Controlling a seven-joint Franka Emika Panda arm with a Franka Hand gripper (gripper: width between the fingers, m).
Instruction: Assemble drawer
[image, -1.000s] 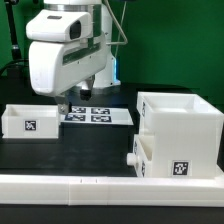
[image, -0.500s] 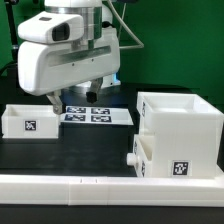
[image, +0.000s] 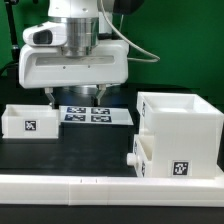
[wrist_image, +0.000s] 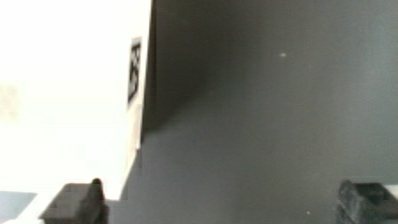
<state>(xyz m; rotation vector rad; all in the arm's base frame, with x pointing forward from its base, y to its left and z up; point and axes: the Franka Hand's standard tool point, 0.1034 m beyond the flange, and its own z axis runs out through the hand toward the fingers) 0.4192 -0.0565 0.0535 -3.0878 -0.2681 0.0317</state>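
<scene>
The large white open housing (image: 180, 130) stands on the black table at the exterior view's right. One knobbed tray (image: 143, 152) sits in its lower front, with the knob sticking out. The second shallow tray (image: 30, 120) lies apart at the exterior view's left. My gripper (image: 72, 97) hangs open and empty above the table, between that tray and the marker board (image: 98, 115). In the wrist view my gripper (wrist_image: 222, 200) shows both fingertips (wrist_image: 75, 202) set wide apart over bare table. A white tagged tray wall (wrist_image: 71, 90) lies beside one finger.
A long low white rail (image: 110, 186) runs along the front edge of the table. The marker board lies flat behind my gripper. A green backdrop stands behind the arm.
The hand has turned about its wrist and shifted slightly toward the exterior view's right. Its broad face now faces the camera. The fingers stay open. No part has moved.
</scene>
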